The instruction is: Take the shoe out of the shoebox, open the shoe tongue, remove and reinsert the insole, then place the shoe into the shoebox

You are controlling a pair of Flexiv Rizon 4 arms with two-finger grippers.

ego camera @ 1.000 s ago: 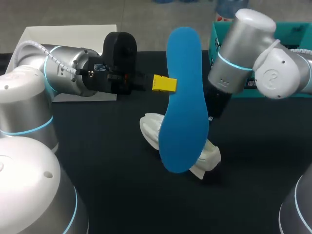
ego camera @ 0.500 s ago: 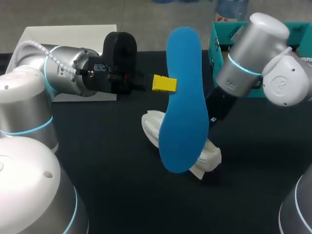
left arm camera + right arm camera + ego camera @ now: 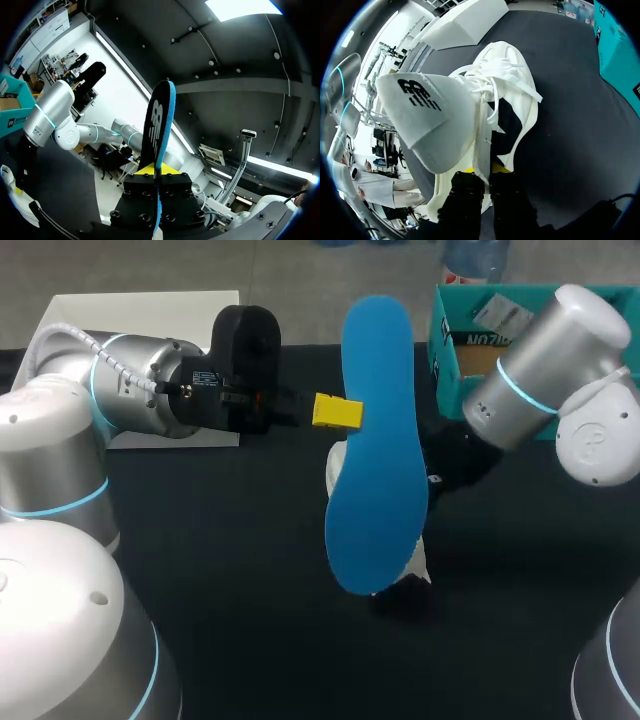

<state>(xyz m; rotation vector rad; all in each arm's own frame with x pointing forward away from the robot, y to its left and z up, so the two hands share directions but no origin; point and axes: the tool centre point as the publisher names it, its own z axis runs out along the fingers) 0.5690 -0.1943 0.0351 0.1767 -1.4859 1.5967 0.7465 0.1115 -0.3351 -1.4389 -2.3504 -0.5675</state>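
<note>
My left gripper (image 3: 337, 412) is shut on one edge of the blue insole (image 3: 375, 440) and holds it upright above the middle of the table. In the left wrist view the insole (image 3: 159, 125) stands edge-on between the yellow tips of that gripper (image 3: 157, 171). The white shoe (image 3: 334, 472) is mostly hidden behind the insole. My right arm (image 3: 540, 390) comes in from the right, its fingers hidden behind the insole. In the right wrist view my right gripper (image 3: 481, 175) is shut on the edge of the shoe's upper (image 3: 507, 95), with the tongue (image 3: 432, 125) folded out.
The teal shoebox (image 3: 450, 350) stands open at the back right, just behind my right arm. A white sheet or lid (image 3: 150, 310) lies at the back left, partly under my left arm. The black tabletop (image 3: 230, 570) spreads in front of the shoe.
My right arm has swung to the right and turned the shoe, so the shoe now lies more in line with the insole. The left arm and the insole have stayed put.
</note>
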